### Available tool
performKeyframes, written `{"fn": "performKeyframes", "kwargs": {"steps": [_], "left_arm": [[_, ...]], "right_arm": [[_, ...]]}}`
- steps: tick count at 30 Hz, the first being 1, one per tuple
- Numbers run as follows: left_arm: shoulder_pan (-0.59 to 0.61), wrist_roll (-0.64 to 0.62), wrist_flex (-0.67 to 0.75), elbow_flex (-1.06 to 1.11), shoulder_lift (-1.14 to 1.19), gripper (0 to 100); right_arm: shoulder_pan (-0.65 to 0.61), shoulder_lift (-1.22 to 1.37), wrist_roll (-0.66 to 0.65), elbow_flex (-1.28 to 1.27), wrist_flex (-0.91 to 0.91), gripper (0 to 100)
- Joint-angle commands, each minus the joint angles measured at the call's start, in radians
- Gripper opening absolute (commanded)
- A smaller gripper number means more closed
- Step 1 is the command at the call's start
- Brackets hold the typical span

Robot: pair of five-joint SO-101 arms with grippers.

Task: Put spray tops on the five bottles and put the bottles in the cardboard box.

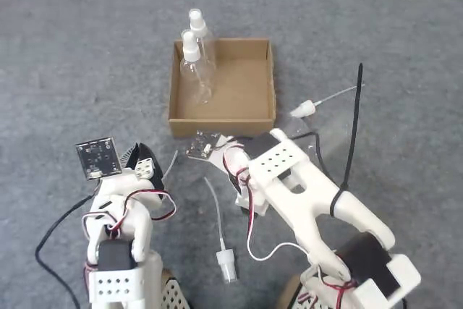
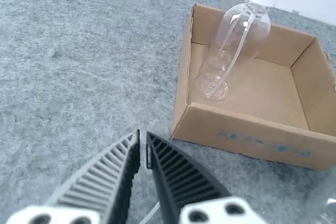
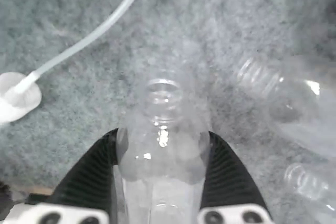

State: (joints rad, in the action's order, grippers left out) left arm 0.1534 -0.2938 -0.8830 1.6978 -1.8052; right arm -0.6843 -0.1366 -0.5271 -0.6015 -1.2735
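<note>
right wrist view | right end effector (image 3: 163,136) clamps uncapped bottle (image 3: 164,98), neck free to take spray top (image 3: 16,98) | left end effector (image 2: 143,137) almost closed, empty, near cardboard box (image 2: 247,135)

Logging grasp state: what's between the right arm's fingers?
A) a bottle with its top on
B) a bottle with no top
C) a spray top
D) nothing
B: the fingers of the right gripper press on either side of a clear bottle whose threaded neck is open, while a spray top lies apart on the grey mat.
</note>
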Motion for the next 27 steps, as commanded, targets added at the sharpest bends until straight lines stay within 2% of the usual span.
{"fn": "performKeyframes", "kwargs": {"steps": [1,12,27], "left_arm": [[-0.003,0.006,-0.003,-0.012,-0.014,1],[-0.003,0.006,-0.003,-0.012,-0.014,1],[-0.003,0.006,-0.003,-0.012,-0.012,1]], "right_arm": [[0.019,-0.024,0.012,0.166,-0.127,0.7],[0.015,-0.024,0.219,0.422,-0.318,0.7],[0.013,-0.048,0.282,0.462,-0.374,0.7]]}}
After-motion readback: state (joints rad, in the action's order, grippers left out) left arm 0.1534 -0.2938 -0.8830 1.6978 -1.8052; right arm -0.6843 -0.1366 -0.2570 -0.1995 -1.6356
